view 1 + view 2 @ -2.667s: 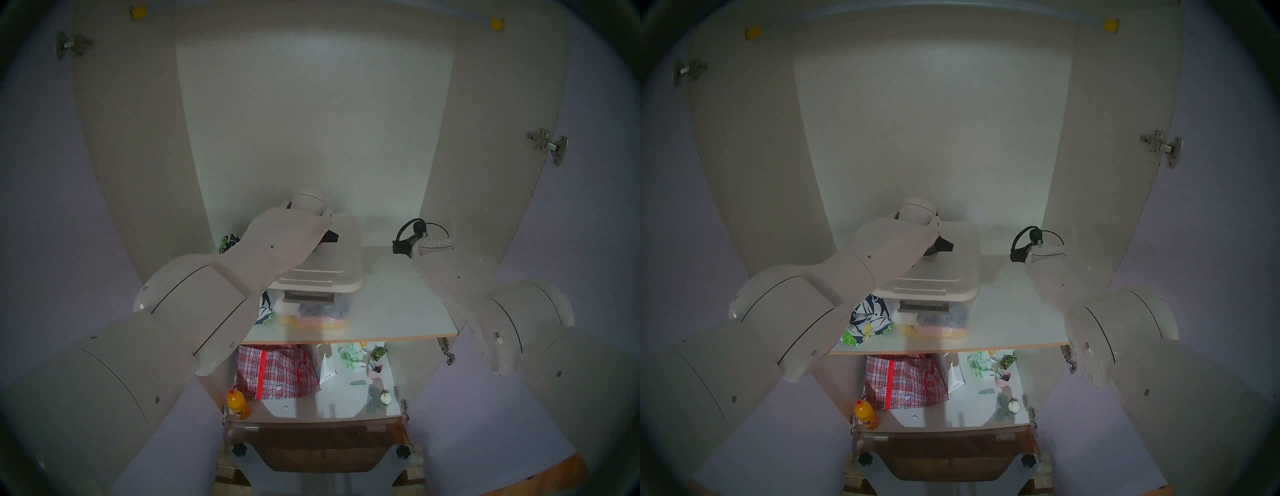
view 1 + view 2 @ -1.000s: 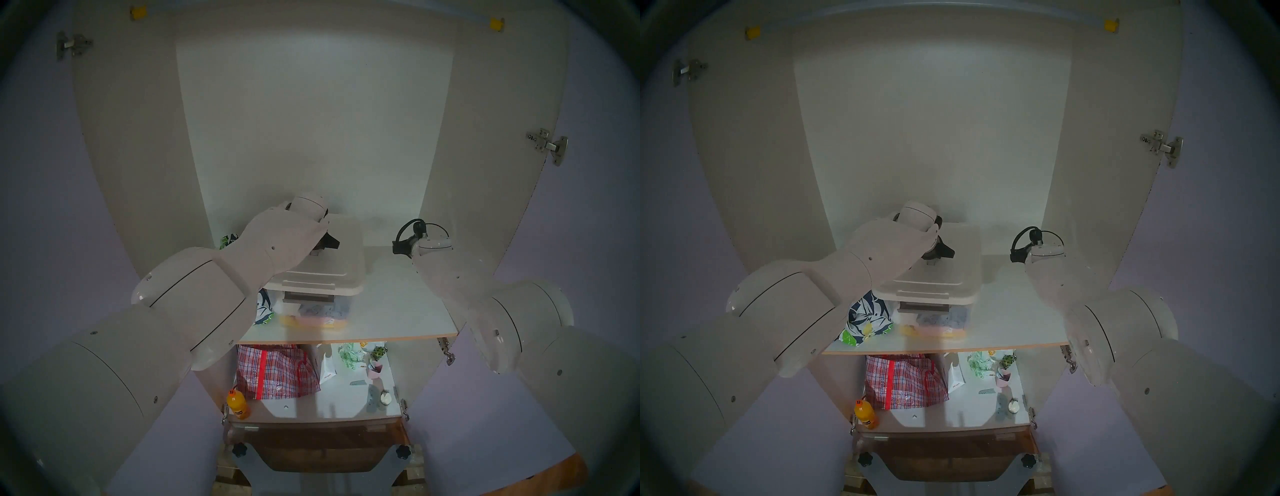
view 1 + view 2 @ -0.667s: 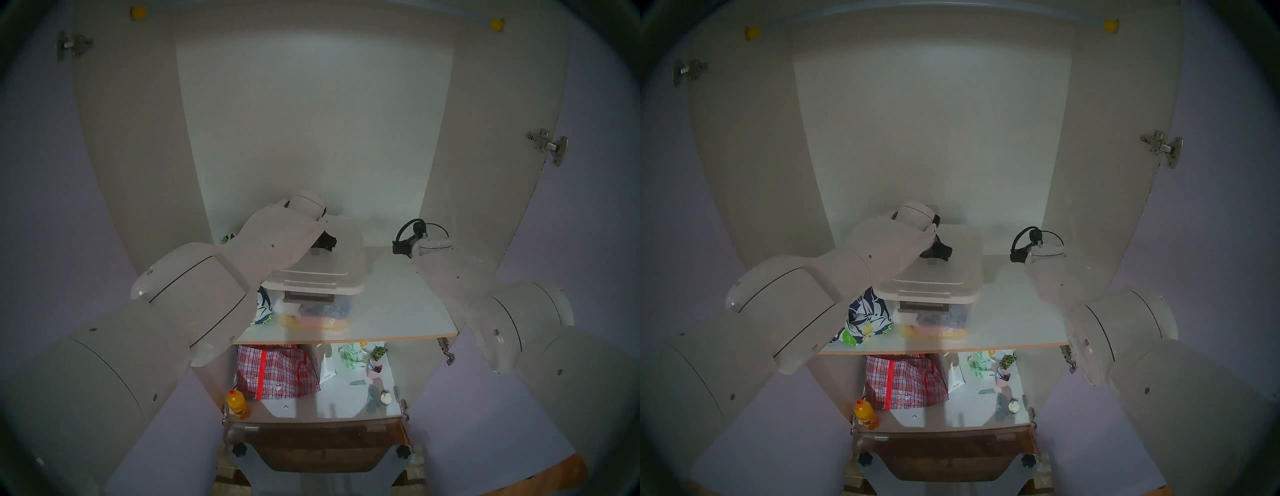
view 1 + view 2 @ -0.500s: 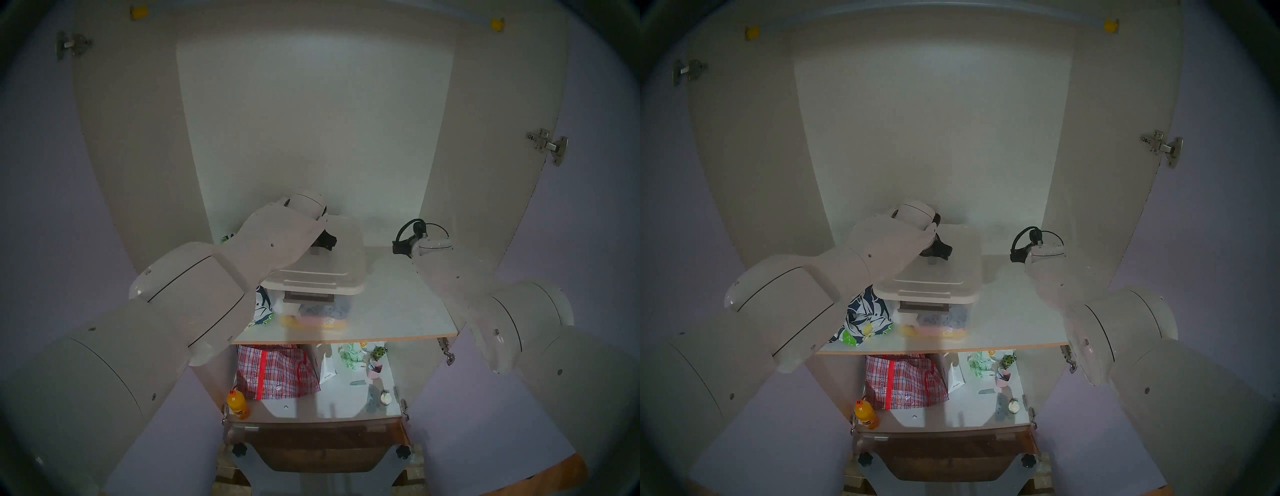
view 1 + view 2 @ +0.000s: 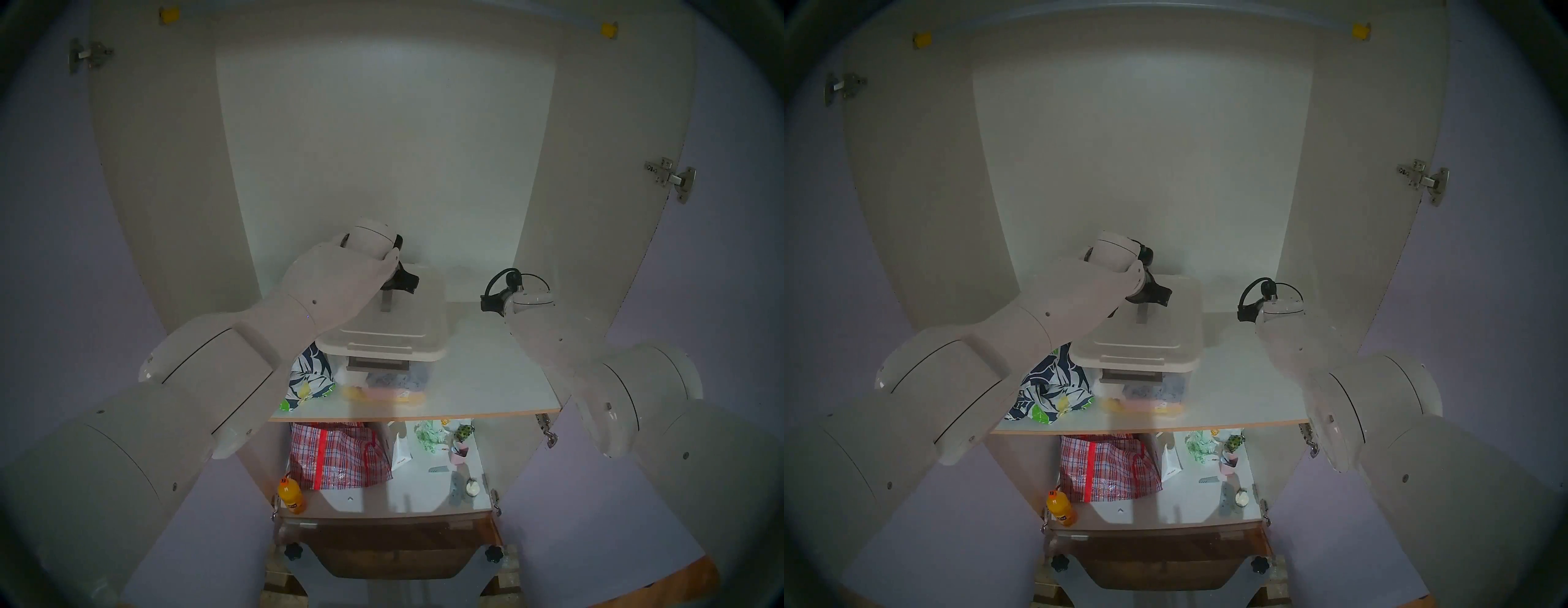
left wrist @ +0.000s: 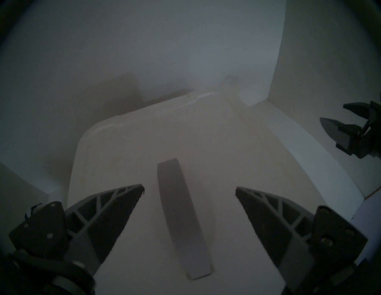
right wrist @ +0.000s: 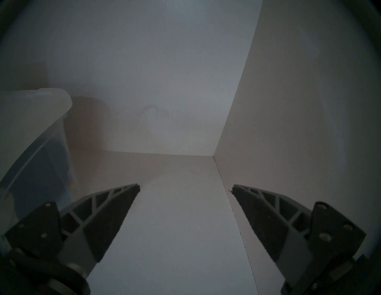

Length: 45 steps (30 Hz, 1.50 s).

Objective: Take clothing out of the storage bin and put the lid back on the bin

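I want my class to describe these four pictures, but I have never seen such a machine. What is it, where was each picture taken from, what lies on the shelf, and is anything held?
It is a robot with two arms, facing an open cupboard. Two pictures look down from its head; two come from cameras on its wrists, with dark fingers at the bottom corners. On the upper shelf stands a clear storage bin with its white lid on. A leaf-print garment lies beside it. The left gripper hovers open above the lid's grey handle. The right gripper is open over bare shelf. Nothing is held.
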Each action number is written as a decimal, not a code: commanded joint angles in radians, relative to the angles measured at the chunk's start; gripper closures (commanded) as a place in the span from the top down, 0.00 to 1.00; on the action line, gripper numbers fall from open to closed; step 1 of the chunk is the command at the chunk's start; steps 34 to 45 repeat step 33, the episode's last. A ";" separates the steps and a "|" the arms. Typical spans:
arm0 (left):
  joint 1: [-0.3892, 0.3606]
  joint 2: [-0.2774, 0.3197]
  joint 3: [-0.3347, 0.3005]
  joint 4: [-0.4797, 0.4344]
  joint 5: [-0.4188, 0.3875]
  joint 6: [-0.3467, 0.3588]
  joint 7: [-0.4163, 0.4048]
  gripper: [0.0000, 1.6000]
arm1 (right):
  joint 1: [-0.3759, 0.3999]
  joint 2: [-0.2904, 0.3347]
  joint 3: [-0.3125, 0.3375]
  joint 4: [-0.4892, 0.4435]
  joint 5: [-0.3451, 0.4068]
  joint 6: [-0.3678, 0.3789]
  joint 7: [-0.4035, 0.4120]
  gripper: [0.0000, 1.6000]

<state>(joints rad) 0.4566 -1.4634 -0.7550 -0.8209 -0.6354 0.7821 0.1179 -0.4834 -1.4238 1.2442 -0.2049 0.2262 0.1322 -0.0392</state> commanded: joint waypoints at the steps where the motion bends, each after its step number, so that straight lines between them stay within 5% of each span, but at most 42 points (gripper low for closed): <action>1: 0.022 0.066 -0.014 -0.114 0.010 0.030 0.052 1.00 | 0.034 0.002 0.002 -0.019 -0.001 -0.019 -0.001 1.00; 7: 0.072 0.173 -0.042 -0.241 0.024 0.030 0.115 1.00 | 0.034 0.001 0.005 -0.019 -0.004 -0.018 -0.001 1.00; 17: 0.095 0.251 -0.097 -0.241 0.012 -0.021 0.167 1.00 | 0.034 0.000 0.011 -0.018 -0.011 -0.020 0.000 1.00; 33: 0.055 0.239 -0.102 -0.101 0.047 -0.102 0.237 1.00 | 0.034 -0.001 0.022 -0.019 -0.021 -0.018 0.001 1.00; 45: 0.055 0.239 -0.102 -0.101 0.047 -0.102 0.237 1.00 | 0.034 -0.001 0.022 -0.019 -0.021 -0.018 0.001 1.00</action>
